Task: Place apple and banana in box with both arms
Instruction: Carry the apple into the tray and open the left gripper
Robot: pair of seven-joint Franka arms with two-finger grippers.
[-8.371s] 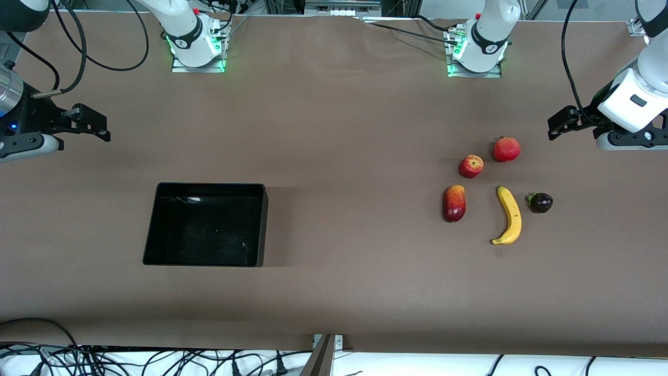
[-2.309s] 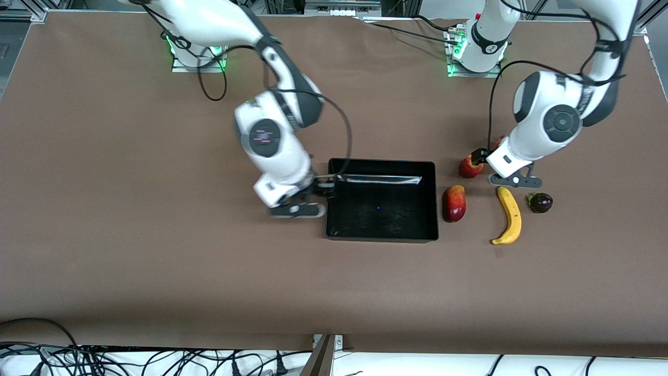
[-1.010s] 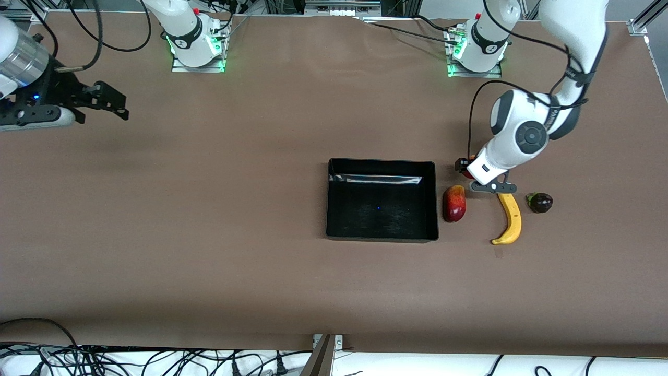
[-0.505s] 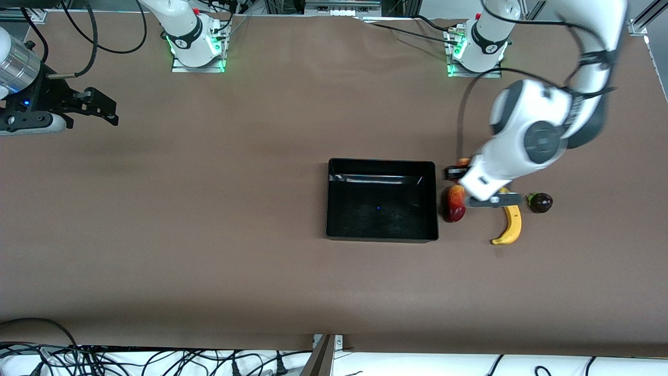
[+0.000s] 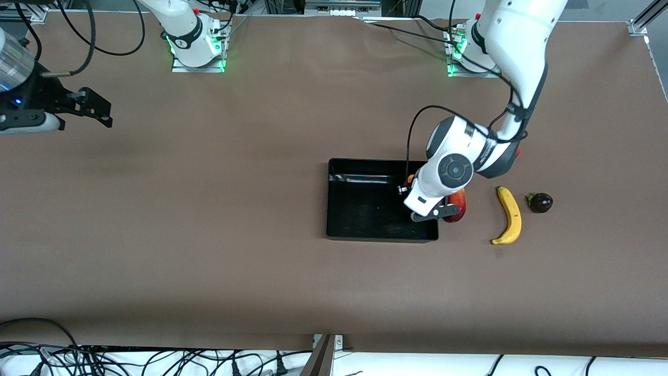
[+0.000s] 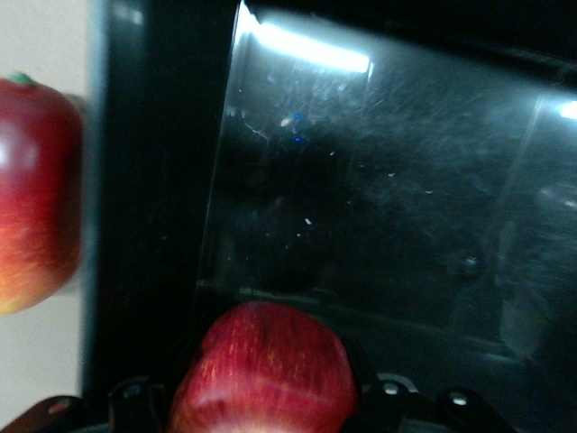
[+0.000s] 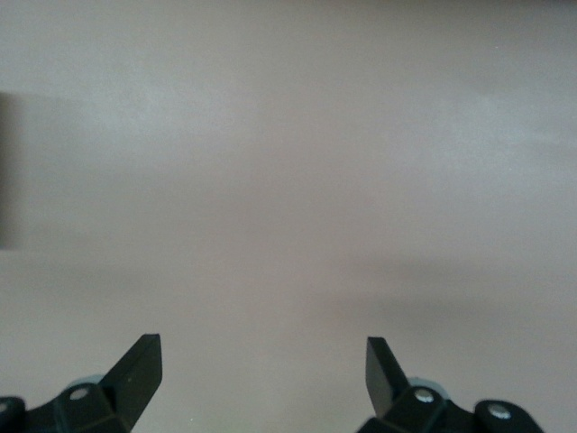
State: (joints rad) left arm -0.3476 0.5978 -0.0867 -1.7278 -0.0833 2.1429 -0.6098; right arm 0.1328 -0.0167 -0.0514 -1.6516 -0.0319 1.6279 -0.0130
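My left gripper (image 5: pixel 406 188) is shut on the apple (image 6: pixel 266 370) and holds it over the box (image 5: pixel 360 203), just inside the wall at the left arm's end. In the front view only a sliver of the apple (image 5: pixel 410 179) shows beside the wrist. The left wrist view shows the box's glossy black floor (image 6: pixel 406 207) beneath the apple. The banana (image 5: pixel 510 215) lies on the table toward the left arm's end from the box. My right gripper (image 5: pixel 102 108) is open and empty over bare table at the right arm's end, and it waits there (image 7: pixel 261 361).
A red-and-yellow mango-like fruit (image 5: pixel 459 204) lies just outside the box wall, partly under the left arm, and shows in the left wrist view (image 6: pixel 36 225). A dark purple fruit (image 5: pixel 540 202) lies beside the banana. A round red fruit (image 5: pixel 517 152) is mostly hidden by the left arm.
My left gripper has lifted the apple from its spot near the mango-like fruit and carried it over the box. The right gripper has only drifted slightly.
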